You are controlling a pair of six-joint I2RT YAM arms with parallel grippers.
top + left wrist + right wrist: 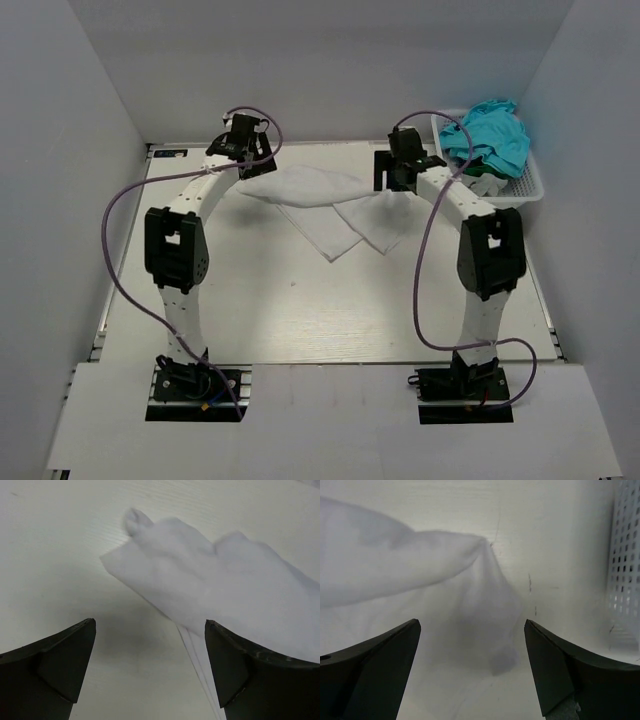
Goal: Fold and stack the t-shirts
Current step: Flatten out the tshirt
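Observation:
A white t-shirt (330, 205) lies crumpled across the far middle of the table, with corners pointing toward the near side. My left gripper (243, 150) is open and empty above the shirt's left end; in the left wrist view the shirt (220, 590) lies ahead and to the right of the fingers (235, 665). My right gripper (400, 172) is open and empty above the shirt's right end, with the cloth (420, 580) below and ahead. A teal t-shirt (490, 135) is heaped in the white basket (528, 190).
The white perforated basket stands at the far right corner, and its wall (625, 560) shows at the right edge of the right wrist view. Something dark green (483, 183) lies under the teal shirt. White walls enclose the table on three sides.

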